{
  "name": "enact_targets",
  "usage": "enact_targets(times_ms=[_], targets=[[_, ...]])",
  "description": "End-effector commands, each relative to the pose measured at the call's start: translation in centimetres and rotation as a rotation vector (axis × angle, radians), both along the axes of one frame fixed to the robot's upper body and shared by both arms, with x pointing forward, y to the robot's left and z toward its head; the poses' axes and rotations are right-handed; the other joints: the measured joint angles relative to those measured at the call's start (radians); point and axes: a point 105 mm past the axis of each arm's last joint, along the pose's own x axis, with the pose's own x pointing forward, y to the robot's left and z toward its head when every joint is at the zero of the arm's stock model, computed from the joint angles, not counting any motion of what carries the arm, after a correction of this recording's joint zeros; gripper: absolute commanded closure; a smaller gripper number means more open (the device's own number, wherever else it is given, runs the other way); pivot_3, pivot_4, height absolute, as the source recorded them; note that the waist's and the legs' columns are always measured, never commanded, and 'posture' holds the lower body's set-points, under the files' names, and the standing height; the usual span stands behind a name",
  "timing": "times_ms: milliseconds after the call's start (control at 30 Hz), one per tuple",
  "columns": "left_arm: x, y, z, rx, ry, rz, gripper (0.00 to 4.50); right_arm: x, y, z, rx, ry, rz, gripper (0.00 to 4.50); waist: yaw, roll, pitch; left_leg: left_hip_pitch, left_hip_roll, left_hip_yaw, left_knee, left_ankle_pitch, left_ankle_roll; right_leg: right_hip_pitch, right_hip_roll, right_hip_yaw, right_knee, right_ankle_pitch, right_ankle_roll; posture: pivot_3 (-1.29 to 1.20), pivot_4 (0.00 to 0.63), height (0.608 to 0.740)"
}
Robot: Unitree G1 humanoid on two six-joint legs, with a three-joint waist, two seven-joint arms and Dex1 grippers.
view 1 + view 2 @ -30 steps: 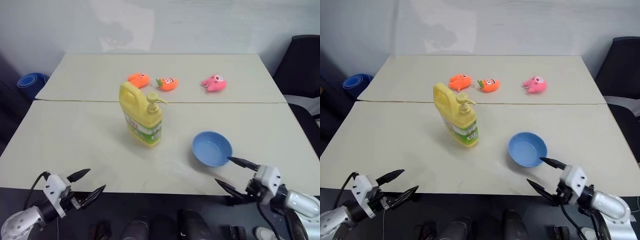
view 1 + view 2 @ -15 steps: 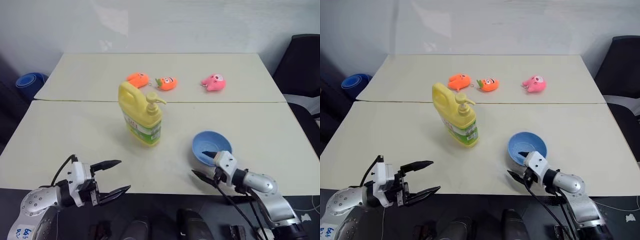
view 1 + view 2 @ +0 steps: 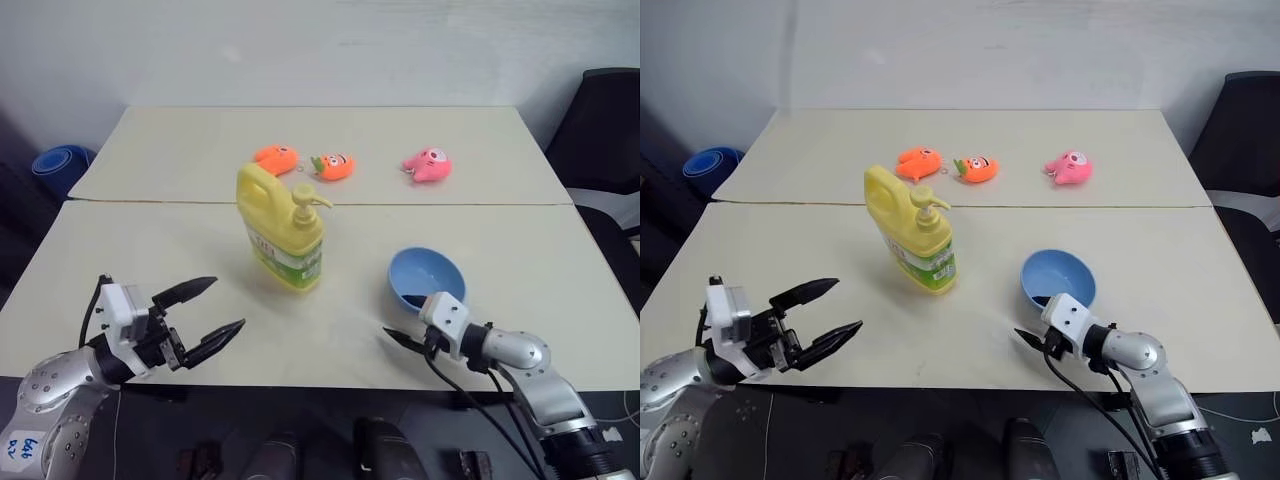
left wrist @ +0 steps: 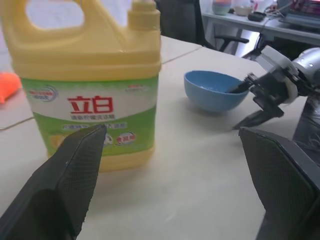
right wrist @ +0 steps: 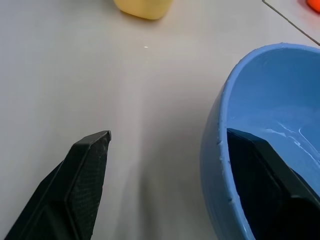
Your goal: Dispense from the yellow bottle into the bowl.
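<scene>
**Securing the bowl rim before we pump**

Our right end effector (image 3: pixel 402 322) straddles the bowl's (image 3: pixel 428 272) near rim, 1 finger inside, 1 outside, jaws still apart. We should close gently to avoid tipping it. Our left end effector (image 3: pixel 213 310) is wide open and empty; the yellow bottle (image 3: pixel 281 232) stands just ahead on the counter (image 3: pixel 150 270).

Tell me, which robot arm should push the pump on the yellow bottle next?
Probably the left. Its tool is open, empty and faces the yellow bottle. The right tool is busy straddling the rim of the bowl, one finger inside.
</scene>
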Motion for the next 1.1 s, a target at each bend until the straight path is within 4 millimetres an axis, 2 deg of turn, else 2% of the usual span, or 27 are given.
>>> enact_targets(times_ms=[33,100,167,200,233,567,700,867,1000,1100], targets=[[-0.4,-0.2,0.2,0.010,-0.010,-0.034,0.00,0.2,-0.1,1.2,0.008,-0.022,0.002,1.25,0.000,0.000,0.000,0.000,0.000,0.000,0.000,0.000,0.000,0.000,0.000,0.000,0.000,0.000,0.000,0.00,0.150,0.740],[-0.6,-0.3,-0.2,0.016,-0.003,-0.048,0.00,0.2,-0.1,1.4,0.063,0.017,-0.021,1.25,0.001,0.000,0.000,0.000,0.000,0.000,0.000,0.000,0.000,0.000,0.000,0.000,0.000,0.000,0.000,0.00,0.150,0.740],[-0.7,-0.7,-0.7,0.031,0.006,-0.069,0.00,0.4,0.1,1.8,0.051,-0.022,-0.018,0.55,0.001,0.000,0.000,0.000,0.000,0.000,0.000,0.000,0.000,0.000,0.000,0.000,0.000,0.000,0.000,0.00,0.150,0.740],[-0.8,-0.8,-0.9,0.035,0.008,-0.076,0.00,0.4,0.1,1.9,0.042,-0.034,-0.014,0.40,0.001,0.000,0.000,0.000,0.000,0.000,0.000,0.000,0.000,0.000,0.000,0.000,0.000,0.000,0.000,0.00,0.150,0.740],[-0.9,-0.9,-1.1,0.040,0.012,-0.084,0.00,0.4,0.0,1.9,0.041,-0.026,-0.016,0.04,0.001,0.000,0.000,0.000,0.000,0.000,0.000,0.000,0.000,0.000,0.000,0.000,0.000,0.000,0.000,0.00,0.150,0.740],[-1.1,-2.5,-1.2,0.056,0.017,-0.152,0.00,0.3,-0.6,0.9,-0.002,0.042,-0.020,0.04,0.001,0.000,0.000,0.000,0.000,0.000,0.000,0.000,0.000,0.000,0.000,0.000,0.000,0.000,0.000,0.00,0.150,0.740],[-1.6,-3.6,-1.0,0.084,0.028,-0.232,0.00,0.6,-0.3,1.2,-0.003,0.009,-0.011,0.99,0.000,0.000,0.000,0.000,0.000,0.000,0.000,0.000,0.000,0.000,0.000,0.000,0.000,0.000,0.000,0.00,0.150,0.740],[-1.7,-4.0,0.0,0.056,0.025,-0.259,0.00,0.9,-0.4,1.6,-0.022,-0.025,-0.007,2.79,0.001,0.000,0.000,0.000,0.000,0.000,0.000,0.000,0.000,0.000,0.000,0.000,0.000,0.000,0.000,0.00,0.150,0.740],[-1.1,-4.1,3.3,-0.128,0.008,-0.233,0.00,1.4,-0.7,2.3,-0.039,-0.071,0.005,4.32,0.002,0.000,0.000,-0.001,0.000,0.000,0.001,0.000,0.000,0.000,0.000,0.000,0.001,0.000,0.000,0.00,0.150,0.740],[-1.1,-4.3,4.1,-0.139,0.017,-0.244,0.00,1.6,-0.6,2.6,-0.045,-0.085,0.029,4.44,0.001,0.000,0.000,0.000,0.000,0.000,0.001,0.000,0.000,0.000,0.000,0.000,0.001,0.000,0.000,0.00,0.150,0.740]])
